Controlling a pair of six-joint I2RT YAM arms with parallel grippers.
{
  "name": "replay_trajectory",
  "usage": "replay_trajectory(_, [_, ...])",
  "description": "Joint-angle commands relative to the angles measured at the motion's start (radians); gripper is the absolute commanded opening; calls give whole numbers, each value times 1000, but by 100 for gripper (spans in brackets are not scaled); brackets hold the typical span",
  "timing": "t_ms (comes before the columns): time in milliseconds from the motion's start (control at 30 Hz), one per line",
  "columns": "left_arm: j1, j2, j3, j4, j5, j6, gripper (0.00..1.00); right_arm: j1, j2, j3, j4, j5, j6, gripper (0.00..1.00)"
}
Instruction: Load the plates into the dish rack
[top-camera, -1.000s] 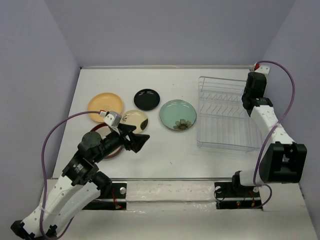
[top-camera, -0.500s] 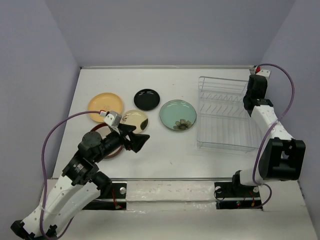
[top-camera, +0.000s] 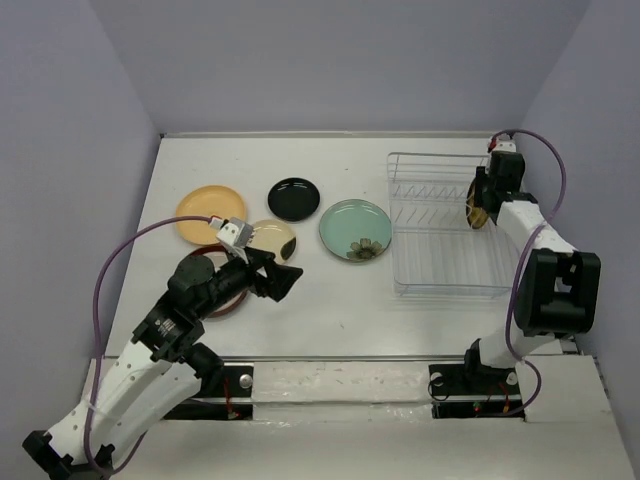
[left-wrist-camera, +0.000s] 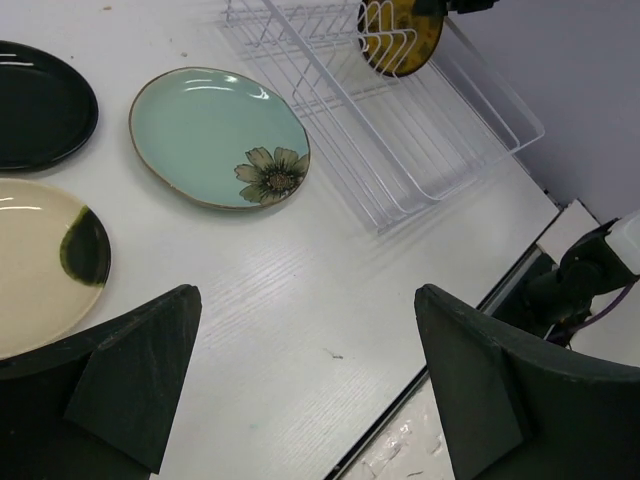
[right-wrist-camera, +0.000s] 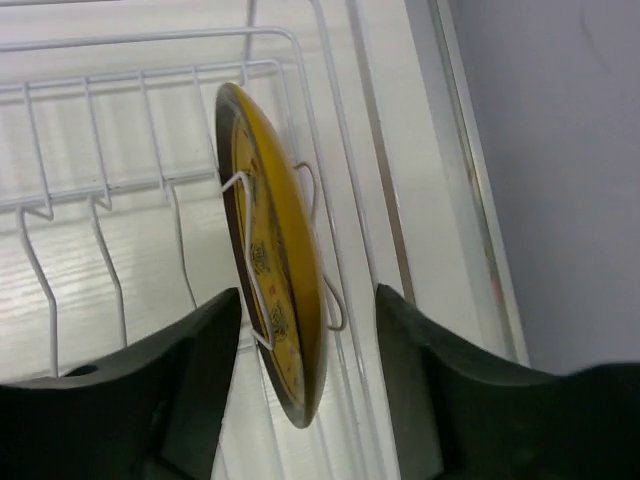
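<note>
Your left arm (top-camera: 150, 350) leans forward from its base, and your left hand (top-camera: 278, 281) sits high with its 2 fingers spread wide. Your right arm (top-camera: 535, 240) reaches far back, the right hand (top-camera: 478, 208) pointing down, fingers parted.

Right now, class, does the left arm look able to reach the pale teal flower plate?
Probably yes. The left gripper hovers open near the teal plate, with only bare table between them. The cream plate and dish rack lie off to either side.
</note>
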Motion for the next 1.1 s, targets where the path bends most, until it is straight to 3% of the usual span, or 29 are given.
replay_trajectory(0, [-2,51,21,1,-23,-5,99,11,4,101,1,13,5,73])
replay_trajectory(33, [-2,74,22,0,-26,-22,99,11,-1,116,-8,30,37,80])
replay_trajectory(133, [-2,110,19,23,-21,-87,99,11,-41,201,-80,44,114,87])
replay_trajectory(300, [-2,182,-28,156,-52,-207,99,11,-177,216,-150,-126,414,89])
replay_trajectory(400, [-4,231,-79,286,-145,-284,99,51,-300,115,-107,-233,493,89])
replay_trajectory(533, [-5,411,-99,418,-277,-330,96,103,-502,-50,-44,-342,532,89])
replay_trajectory(700, [-10,649,-17,503,-402,-333,93,147,-697,-254,54,-492,608,88])
replay_trajectory(833, [-10,872,93,518,-486,-289,92,251,-811,-419,93,-545,652,85])
replay_trajectory(1067, [-10,1093,246,515,-454,-319,90,304,-926,-571,160,-623,712,83])
